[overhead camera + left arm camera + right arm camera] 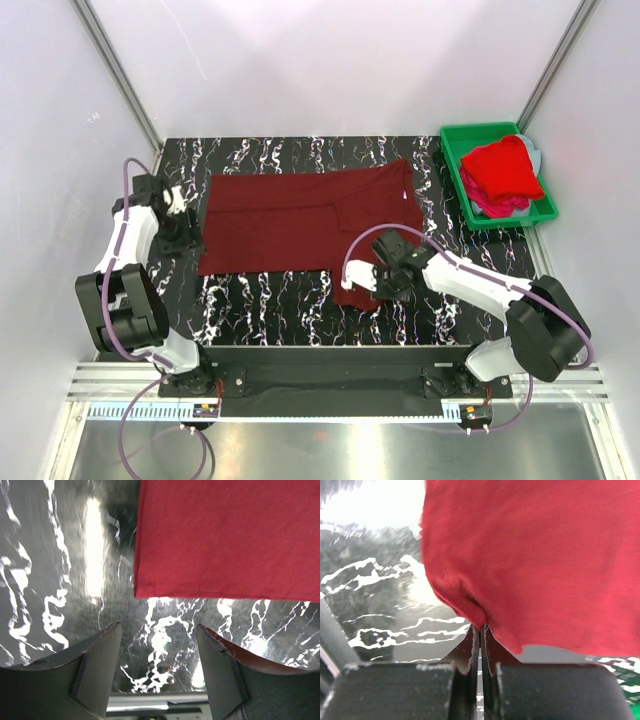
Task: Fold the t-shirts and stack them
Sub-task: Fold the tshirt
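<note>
Green plastic bin (478,129) sits at the far right corner of the worktop (270,300) — black, glossy, white marble veins. Plain white walls (330,60) around.

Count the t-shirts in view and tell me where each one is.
3. A dark maroon shirt lies spread on the table. A red shirt sits bunched in the green bin, with a pink shirt under it. More may be hidden there.

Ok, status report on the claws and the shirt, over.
Left claw open, beside the dark maroon cloth t-shirt. Right claw shut on its near edge. Far right, green plastic bin holds red and pink shirts.
</note>
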Controlling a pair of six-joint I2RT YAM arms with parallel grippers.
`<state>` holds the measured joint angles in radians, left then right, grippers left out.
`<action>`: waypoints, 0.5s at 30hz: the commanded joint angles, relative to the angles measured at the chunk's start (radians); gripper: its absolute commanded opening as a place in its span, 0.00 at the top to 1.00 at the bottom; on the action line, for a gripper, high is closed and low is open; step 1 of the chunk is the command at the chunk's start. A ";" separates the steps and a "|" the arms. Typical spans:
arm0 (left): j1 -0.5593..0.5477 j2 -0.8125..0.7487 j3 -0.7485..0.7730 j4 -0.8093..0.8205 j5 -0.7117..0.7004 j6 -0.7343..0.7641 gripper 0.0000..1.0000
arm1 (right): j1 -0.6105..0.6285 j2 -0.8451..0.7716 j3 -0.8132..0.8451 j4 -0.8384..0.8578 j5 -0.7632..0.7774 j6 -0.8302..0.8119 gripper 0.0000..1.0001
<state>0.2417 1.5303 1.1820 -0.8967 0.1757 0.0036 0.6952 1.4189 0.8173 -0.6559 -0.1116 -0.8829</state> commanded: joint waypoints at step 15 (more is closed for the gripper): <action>0.142 0.195 0.007 -0.019 0.168 -0.079 0.43 | -0.017 -0.028 0.082 0.009 0.043 0.028 1.00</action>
<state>0.3702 1.6871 1.1339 -0.9230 0.2943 -0.0624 0.6903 1.3941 0.8627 -0.6563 -0.0887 -0.8600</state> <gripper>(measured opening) 0.580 0.014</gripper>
